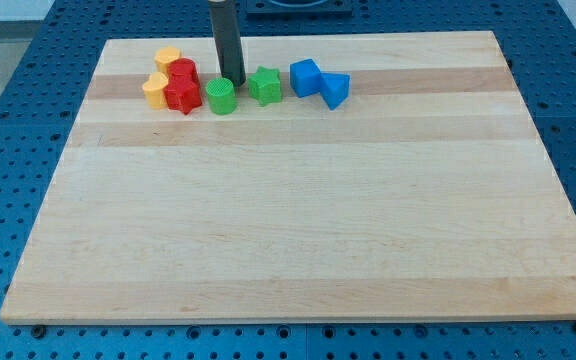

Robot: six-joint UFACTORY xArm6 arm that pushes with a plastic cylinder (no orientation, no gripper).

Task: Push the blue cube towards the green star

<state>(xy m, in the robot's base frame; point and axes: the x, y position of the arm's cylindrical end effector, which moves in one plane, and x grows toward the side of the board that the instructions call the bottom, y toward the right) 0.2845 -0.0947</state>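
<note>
Risking a skewed push: my tip (232,80), no fingers fitted, near the bench's top edge, sits across green star (264,86) from blue cube (305,77).

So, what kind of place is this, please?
Probably a robotics lab bench: a wooden board lies on a blue perforated table, small coloured blocks cluster near the view's top, and my tip stands just behind the green cylinder.

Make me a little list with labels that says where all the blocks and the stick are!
my tip: just above the green cylinder, left of the green star
blue cube: right of the star, small gap
blue triangular block: touching the cube's right
red blocks and yellow blocks: clustered at the view's left
board: wooden
</note>
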